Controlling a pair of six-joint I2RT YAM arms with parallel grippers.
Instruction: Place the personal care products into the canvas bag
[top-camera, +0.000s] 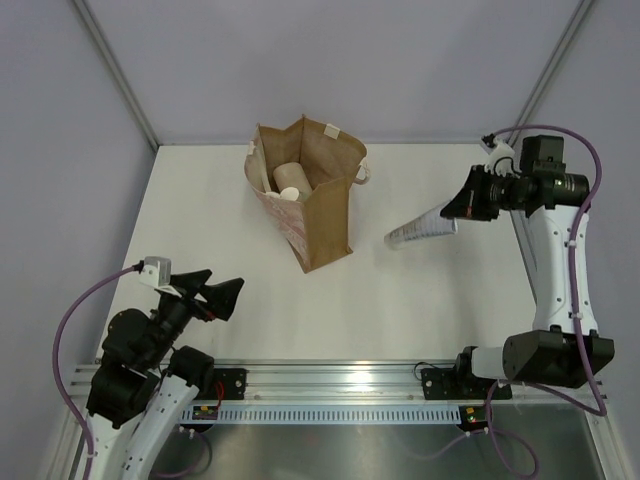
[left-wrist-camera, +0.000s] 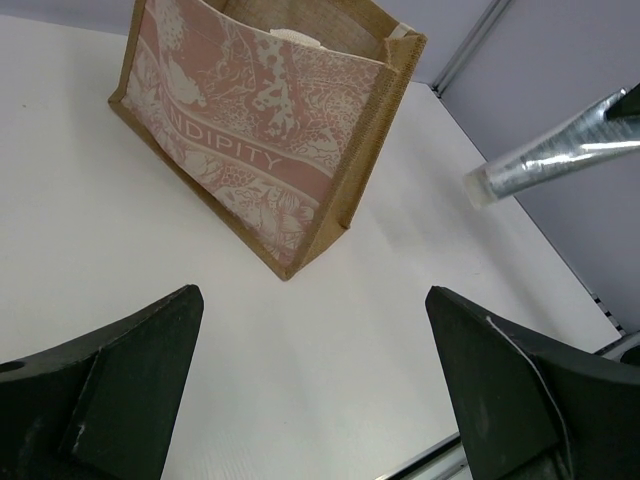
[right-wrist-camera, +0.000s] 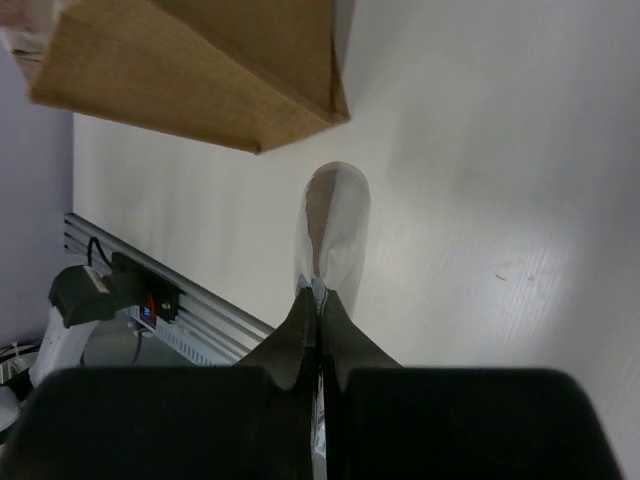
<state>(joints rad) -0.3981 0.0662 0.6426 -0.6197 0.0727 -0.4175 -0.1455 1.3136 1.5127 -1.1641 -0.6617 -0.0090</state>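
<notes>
left gripper (top-camera: 218, 287): fingers wide apart, empty, 7 o'clock
right gripper (top-camera: 455, 210): pinching thin clear plastic tube (top-camera: 420, 230) by 1 end; I'd lift it above the rim first imo
tan-brown canvas bag (top-camera: 325, 215): upright, 10 o'clock of tube, cream cylinder bottle (top-camera: 290, 178) inside

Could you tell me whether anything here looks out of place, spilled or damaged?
Nothing looks spilled or damaged. The canvas bag stands upright with a cream cylinder inside. The one oddity: the right gripper pinches the thin clear bottle by its very end, so it juts out sideways in the air.
</notes>
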